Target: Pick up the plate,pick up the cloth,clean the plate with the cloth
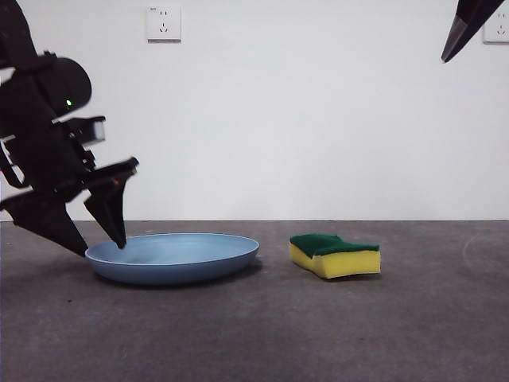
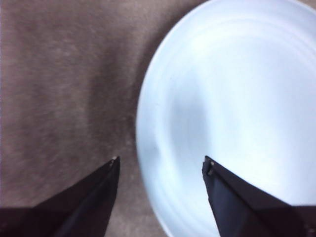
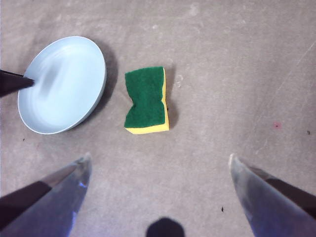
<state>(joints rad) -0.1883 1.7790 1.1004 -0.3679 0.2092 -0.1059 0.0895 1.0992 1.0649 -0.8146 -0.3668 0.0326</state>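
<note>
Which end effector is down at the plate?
The left end effector, open astride the plate's rim; the right hangs high above the table.

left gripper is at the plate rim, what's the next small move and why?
Probably shut the left gripper on the plate rim: its jaws are open and straddle the edge, one over the plate, one outside. The plate lies flat on the table, the sponge beside it, and the right gripper waits above.
</note>
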